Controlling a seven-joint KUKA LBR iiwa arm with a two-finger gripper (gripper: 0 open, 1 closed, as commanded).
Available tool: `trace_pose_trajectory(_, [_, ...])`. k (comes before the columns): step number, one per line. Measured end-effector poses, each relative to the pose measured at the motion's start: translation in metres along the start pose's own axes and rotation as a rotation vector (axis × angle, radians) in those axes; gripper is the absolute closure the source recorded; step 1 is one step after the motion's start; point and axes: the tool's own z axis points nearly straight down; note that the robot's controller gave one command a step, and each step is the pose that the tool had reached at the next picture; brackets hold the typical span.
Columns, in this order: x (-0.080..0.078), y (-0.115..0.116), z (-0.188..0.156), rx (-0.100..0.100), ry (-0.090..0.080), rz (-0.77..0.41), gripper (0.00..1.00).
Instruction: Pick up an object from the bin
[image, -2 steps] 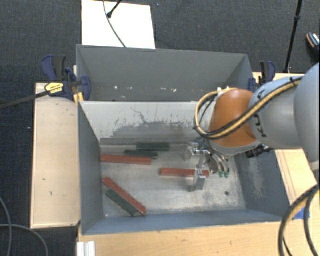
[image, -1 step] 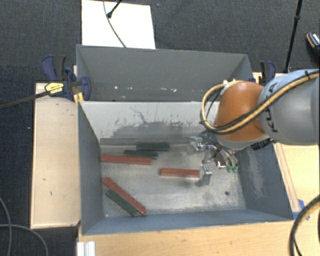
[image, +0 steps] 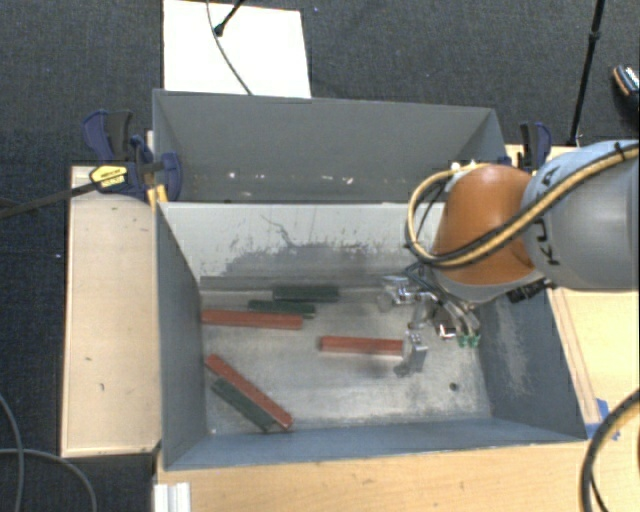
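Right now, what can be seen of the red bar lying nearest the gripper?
The red bar is a long, thin, straight stick, brick-red and matte; its material cannot be told. It lies flat on the bin floor, right of the middle, running nearly left to right in the view. Its right end reaches the gripper, which hangs over that end; whether they touch cannot be told. Nothing lies on it.
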Motion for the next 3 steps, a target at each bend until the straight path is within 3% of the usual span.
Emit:
trace_pose_trajectory(1, [0.0110,0.0156,0.0319,-0.001,0.003,-0.006,0.00])
trace_pose_trajectory(2, [0.0105,0.0156,0.0314,0.000,0.001,-0.008,0.00])
trace_pose_trajectory(3, [0.0104,0.0156,0.0310,0.000,0.001,-0.009,1.00])
